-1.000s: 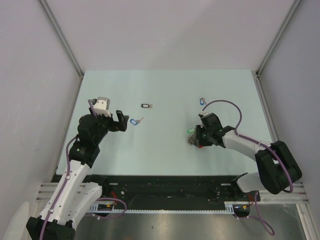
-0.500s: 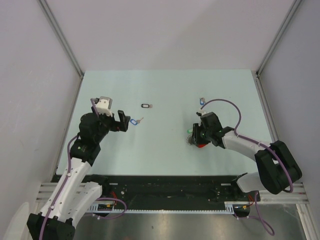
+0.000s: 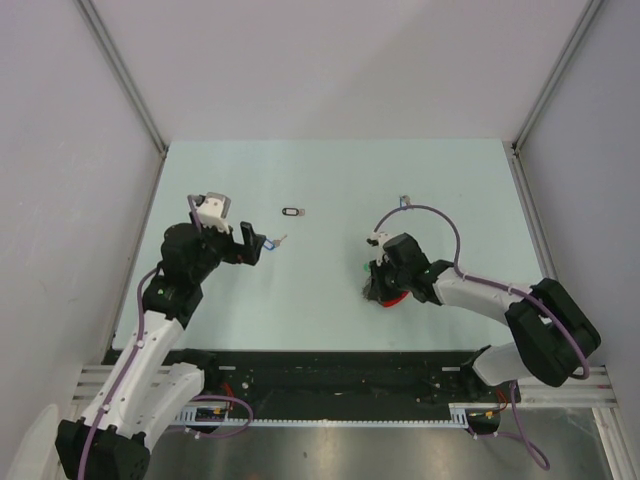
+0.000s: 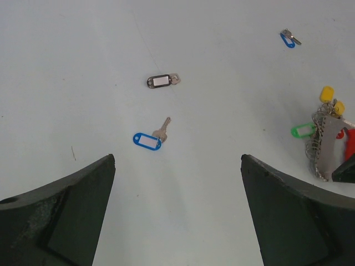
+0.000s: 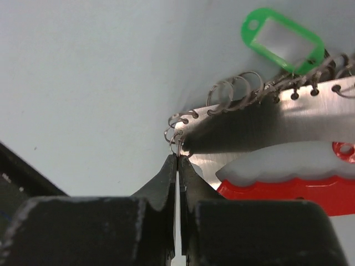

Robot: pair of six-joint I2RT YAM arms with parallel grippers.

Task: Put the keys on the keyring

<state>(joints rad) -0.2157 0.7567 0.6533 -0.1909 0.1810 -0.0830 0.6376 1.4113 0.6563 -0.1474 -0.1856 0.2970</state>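
The keyring [image 5: 288,119] is a silver plate with a row of small wire rings, a red band [image 5: 277,188] and a green tag [image 5: 283,39]. My right gripper [image 5: 177,158] is shut, its tips pinching one small wire ring at the plate's corner. From above, the right gripper [image 3: 378,283] covers most of the keyring [image 3: 392,298]. A blue-tagged key [image 4: 150,139] lies just ahead of my open left gripper [image 4: 177,166], which holds nothing. Farther off lie a black-tagged key [image 4: 162,81] and a second blue-tagged key [image 4: 289,38].
The pale table [image 3: 330,180] is walled by grey panels on three sides. A black rail [image 3: 330,375] runs along the near edge between the arm bases. The right arm's purple cable [image 3: 440,215] loops over the table near the far blue-tagged key [image 3: 404,201].
My right gripper has shut on the keyring and shifted left with it. My left gripper has crept right, closer to the blue-tagged key, still open.
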